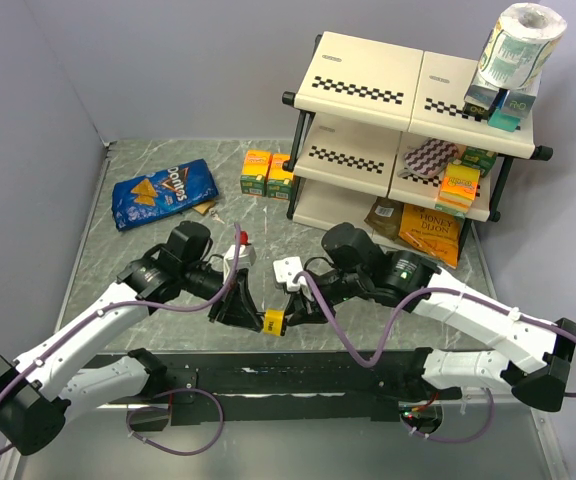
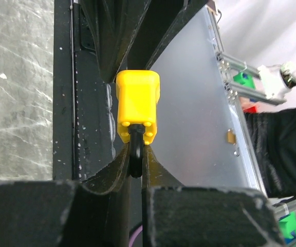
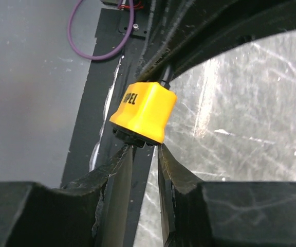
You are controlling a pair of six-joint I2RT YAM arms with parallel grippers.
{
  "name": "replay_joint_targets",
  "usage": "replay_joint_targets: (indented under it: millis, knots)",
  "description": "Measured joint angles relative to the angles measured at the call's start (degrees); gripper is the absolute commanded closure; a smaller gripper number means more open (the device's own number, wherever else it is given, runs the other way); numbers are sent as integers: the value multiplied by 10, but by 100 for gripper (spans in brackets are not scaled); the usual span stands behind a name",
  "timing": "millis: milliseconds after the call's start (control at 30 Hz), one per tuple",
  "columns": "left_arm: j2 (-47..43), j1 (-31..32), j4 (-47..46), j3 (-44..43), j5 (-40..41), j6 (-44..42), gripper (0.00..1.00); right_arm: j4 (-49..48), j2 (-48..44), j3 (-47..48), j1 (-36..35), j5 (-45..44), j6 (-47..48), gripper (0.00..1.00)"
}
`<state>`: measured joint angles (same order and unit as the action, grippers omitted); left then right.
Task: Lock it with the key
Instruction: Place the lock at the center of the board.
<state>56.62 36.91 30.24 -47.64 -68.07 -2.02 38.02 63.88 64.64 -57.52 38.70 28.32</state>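
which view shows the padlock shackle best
Left wrist: the black shackle leaves the yellow padlock and sits pinched in the left gripper. Right wrist shows only a short stub behind the body; from the top it is too small to make out.

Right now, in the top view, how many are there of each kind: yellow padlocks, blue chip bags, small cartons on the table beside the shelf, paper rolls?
Yellow padlock: 1
Blue chip bag: 1
Small cartons: 2
Paper roll: 1
Total: 5
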Motion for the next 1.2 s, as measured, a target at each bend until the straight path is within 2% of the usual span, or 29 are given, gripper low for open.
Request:
replay_joint_targets:
  millis: [233, 467, 700, 967, 1067, 1167, 1200]
  knots:
    - [-6, -21, -70, 41, -1, 94, 99, -42, -16, -34, 0, -53, -68, 60]
    - [-31, -49, -202, 91, -10, 229, 99, -100, -40, -63, 5, -98, -117, 59]
    - [-33, -54, -250, 94, -37, 274, 99, -129, -52, -73, 7, -87, -141, 59]
    - [-33, -55, -274, 100, -79, 294, 99, -145, -50, -73, 8, -31, -155, 61]
    - [-33, -54, -278, 100, -93, 297, 99, -149, -47, -73, 8, -11, -158, 57]
    - [-33, -52, -273, 100, -102, 292, 99, -150, -46, -72, 8, -3, -157, 44]
    - [-33, -52, -269, 100, -102, 287, 99, -149, -46, -71, 8, -6, -152, 34]
